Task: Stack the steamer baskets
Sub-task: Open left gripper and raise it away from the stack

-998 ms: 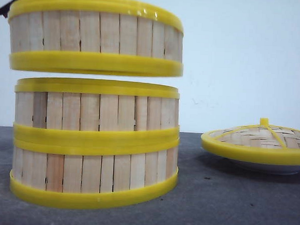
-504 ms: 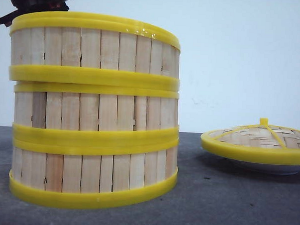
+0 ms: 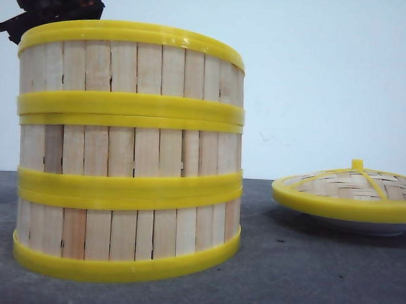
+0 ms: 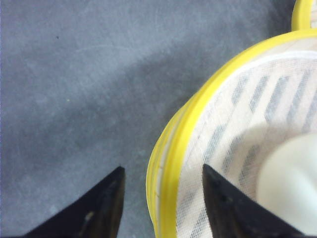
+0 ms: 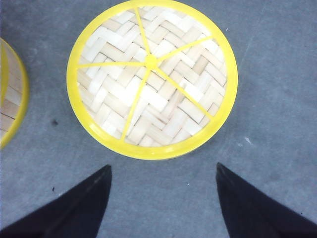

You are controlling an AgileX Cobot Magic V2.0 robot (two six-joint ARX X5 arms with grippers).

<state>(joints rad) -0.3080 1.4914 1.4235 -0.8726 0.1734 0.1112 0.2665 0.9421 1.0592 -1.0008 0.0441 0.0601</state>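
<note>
The 3 round slat-walled steamer baskets with yellow rims stand stacked at left of the front frame on the grey worktop; your left hand straddles the top rim, fingers spread; lift straight up, touching nothing; right hand hangs spread.

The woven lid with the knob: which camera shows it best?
The right wrist view: it looks straight down on the whole lid, weave, spokes and knob. The front view shows it edge-on, cut off at the frame. The left wrist view catches only a yellow sliver.
</note>
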